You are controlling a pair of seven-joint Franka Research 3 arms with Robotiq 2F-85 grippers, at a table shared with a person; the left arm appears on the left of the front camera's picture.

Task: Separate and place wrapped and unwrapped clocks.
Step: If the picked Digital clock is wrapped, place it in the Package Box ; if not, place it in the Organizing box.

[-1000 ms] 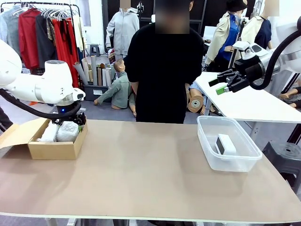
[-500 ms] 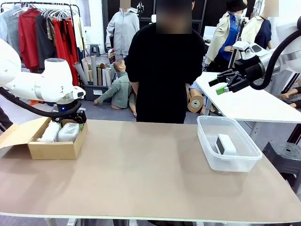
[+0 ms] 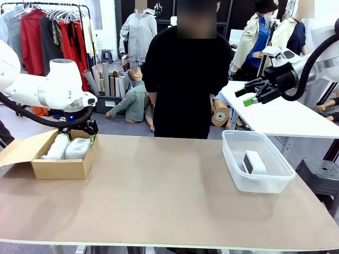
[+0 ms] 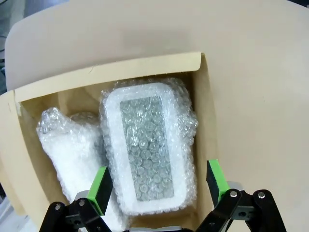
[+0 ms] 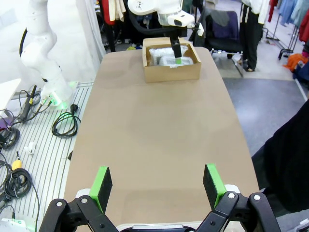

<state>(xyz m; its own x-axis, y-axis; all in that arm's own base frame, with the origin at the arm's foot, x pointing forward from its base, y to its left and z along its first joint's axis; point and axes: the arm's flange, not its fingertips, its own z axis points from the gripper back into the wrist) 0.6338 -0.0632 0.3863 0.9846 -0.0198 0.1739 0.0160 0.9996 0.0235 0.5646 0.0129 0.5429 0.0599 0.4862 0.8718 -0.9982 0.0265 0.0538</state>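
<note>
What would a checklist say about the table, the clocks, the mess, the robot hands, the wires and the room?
Surface: tan table, bare in the middle.
Job's things: two bubble-wrapped clocks side by side in cardboard box; bare white clock in clear plastic bin.
Clutter: nothing seen.
Grippers: left gripper open above the box, holding nothing; right gripper open, raised, empty.
Cables: coils on the white slatted platform beside the table.
Surroundings: person in black at far side; clothes rack.
</note>
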